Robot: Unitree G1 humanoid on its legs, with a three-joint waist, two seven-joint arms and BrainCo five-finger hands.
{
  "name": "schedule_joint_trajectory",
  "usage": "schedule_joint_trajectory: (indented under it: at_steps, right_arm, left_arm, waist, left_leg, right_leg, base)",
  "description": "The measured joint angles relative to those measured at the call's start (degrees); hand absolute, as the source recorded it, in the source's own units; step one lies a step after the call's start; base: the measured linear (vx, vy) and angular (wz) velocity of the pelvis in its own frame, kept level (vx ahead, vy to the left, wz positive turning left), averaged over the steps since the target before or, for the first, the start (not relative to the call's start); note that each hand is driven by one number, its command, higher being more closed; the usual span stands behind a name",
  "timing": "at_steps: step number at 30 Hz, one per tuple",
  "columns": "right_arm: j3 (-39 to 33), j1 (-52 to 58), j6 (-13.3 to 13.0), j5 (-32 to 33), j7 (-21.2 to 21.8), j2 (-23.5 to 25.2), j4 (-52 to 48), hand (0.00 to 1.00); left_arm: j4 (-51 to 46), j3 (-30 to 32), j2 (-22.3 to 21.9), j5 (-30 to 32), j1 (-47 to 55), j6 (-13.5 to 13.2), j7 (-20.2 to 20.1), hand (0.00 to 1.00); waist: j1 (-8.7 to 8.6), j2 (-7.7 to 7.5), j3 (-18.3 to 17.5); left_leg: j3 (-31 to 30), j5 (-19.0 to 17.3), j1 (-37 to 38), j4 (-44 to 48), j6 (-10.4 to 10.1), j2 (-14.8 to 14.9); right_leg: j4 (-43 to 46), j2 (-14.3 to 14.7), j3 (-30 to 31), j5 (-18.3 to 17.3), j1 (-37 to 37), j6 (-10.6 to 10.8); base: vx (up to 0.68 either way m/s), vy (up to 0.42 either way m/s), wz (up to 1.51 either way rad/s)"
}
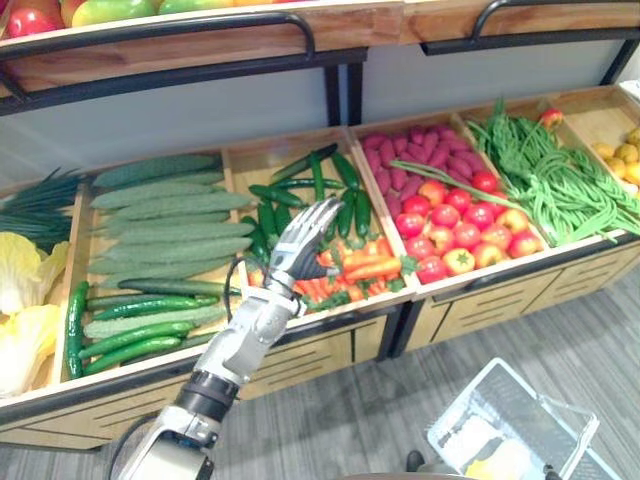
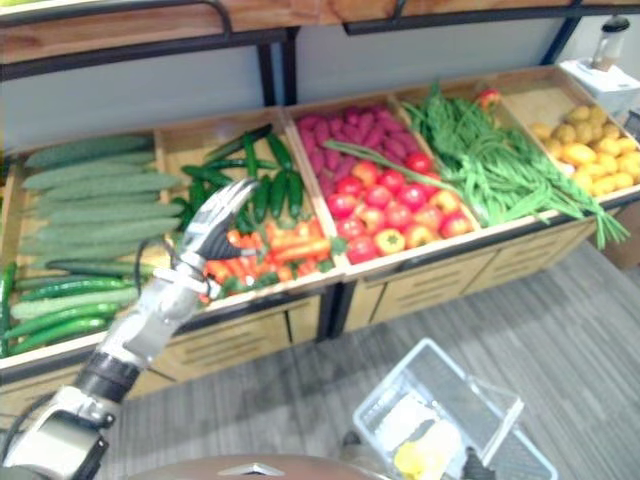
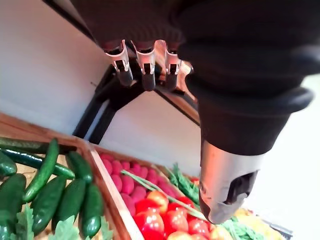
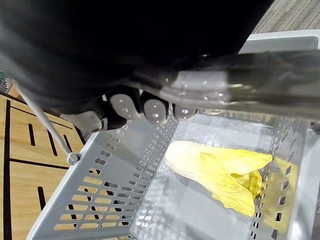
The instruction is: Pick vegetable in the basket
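Wooden produce stand [image 1: 470, 310] runs the full width, split into bins, with a dark-railed upper shelf [image 1: 200, 40] above it. Grey plank floor [image 1: 560, 340] in front.
Bins from robot's left: yellow-green cabbage [image 1: 20, 290] with green onions [image 1: 40, 200] behind it, long pale cucumbers [image 1: 170, 220] with darker ones [image 1: 130, 330] at the bin's front, short dark cucumbers [image 1: 300, 190] behind carrots [image 1: 360, 265], purple-red roots [image 1: 420, 150] behind tomatoes [image 1: 460, 225], green beans [image 1: 560, 180], and small yellow produce [image 2: 590, 155] at the far right.
Pale perforated basket [image 1: 470, 385] sits low at front right, over the floor, well apart from the bins.
Left hand [image 1: 300, 245] is raised over the carrot/short-cucumber bin, above the carrots. Fingers [image 3: 145, 70] are extended, only slightly bent, with nothing between them and the thumb. No contact with any produce visible.
Right hand [image 4: 155, 109] is at the basket. Fingers are curled over its wire handle [image 4: 47, 127], carrying it.
One vegetable is in the basket: a yellow leafy piece [image 4: 220, 170] lying on the basket floor. The rest of the vegetables are in the bins.
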Motion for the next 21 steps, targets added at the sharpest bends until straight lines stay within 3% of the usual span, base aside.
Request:
schedule_joint_trajectory:
  at_steps: [13,21]
  right_arm:
    - [-0.01,0.16,0.32,0.01,0.10,0.04,-1.04,1.00]
    - [0.41,-0.09,1.25,0.04,0.02,0.04,-2.81,1.00]
  left_arm:
    - [13.40,-3.82,0.20,-0.06,-6.57,1.69,-3.96,0.00]
    - [19.26,-4.19,-0.90,-0.10,-10.20,3.22,-4.16,0.00]
  waist:
    - [-0.75,0.23,0.02]
    - [-1.53,1.28,0.83]
  left_leg:
    - [1.34,0.23,0.05,0.01,-0.02,-0.02]
    - [2.99,0.30,-1.15,0.01,-0.01,-0.21]
  right_leg:
    - [0.07,0.19,1.38,0.61,-0.80,-0.09]
    - [0.27,0.22,2.87,0.98,-2.98,0.27]
  base:
    - [-0.03,-0.021,-0.05]
    - [-0.03,-0.020,-0.09]
